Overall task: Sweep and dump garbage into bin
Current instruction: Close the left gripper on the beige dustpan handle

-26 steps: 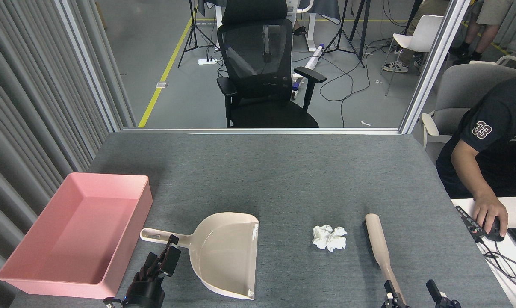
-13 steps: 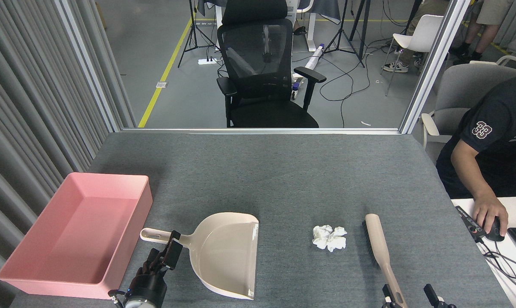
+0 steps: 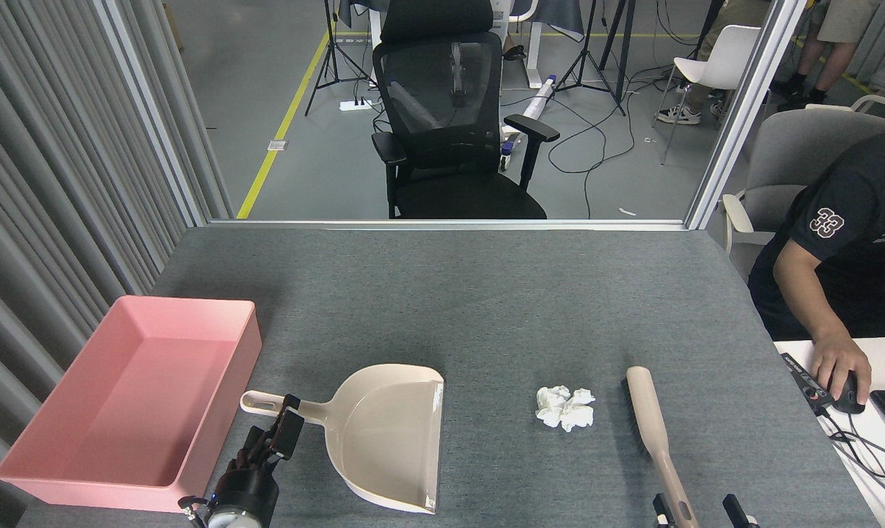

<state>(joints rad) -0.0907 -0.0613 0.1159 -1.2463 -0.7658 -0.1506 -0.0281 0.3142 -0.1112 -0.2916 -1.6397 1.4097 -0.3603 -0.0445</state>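
The garbage (image 3: 565, 408) is a small crumpled wad of white tissue on the grey table, between the dustpan and the brush. The beige dustpan (image 3: 391, 433) lies flat, with its handle (image 3: 266, 402) pointing left towards the pink bin (image 3: 141, 403). The bin holds nothing. My left gripper (image 3: 287, 416) is at the handle, open, with a dark finger on either side of it. A beige brush (image 3: 651, 418) lies right of the wad, its handle towards me. At the bottom edge my right gripper (image 3: 697, 510) is open, and its two fingertips straddle the brush handle's end.
A seated person's arm (image 3: 809, 308) reaches to a mouse (image 3: 847, 392) on a white desk at the right edge. The grey table (image 3: 471, 293) stretches back to a glass partition with a black office chair (image 3: 449, 125) behind it. Grey curtains hang along the left.
My left gripper has moved left and slightly away from me along the dustpan handle. My right gripper has sunk lower towards the bottom edge around the brush handle. The other things have not moved.
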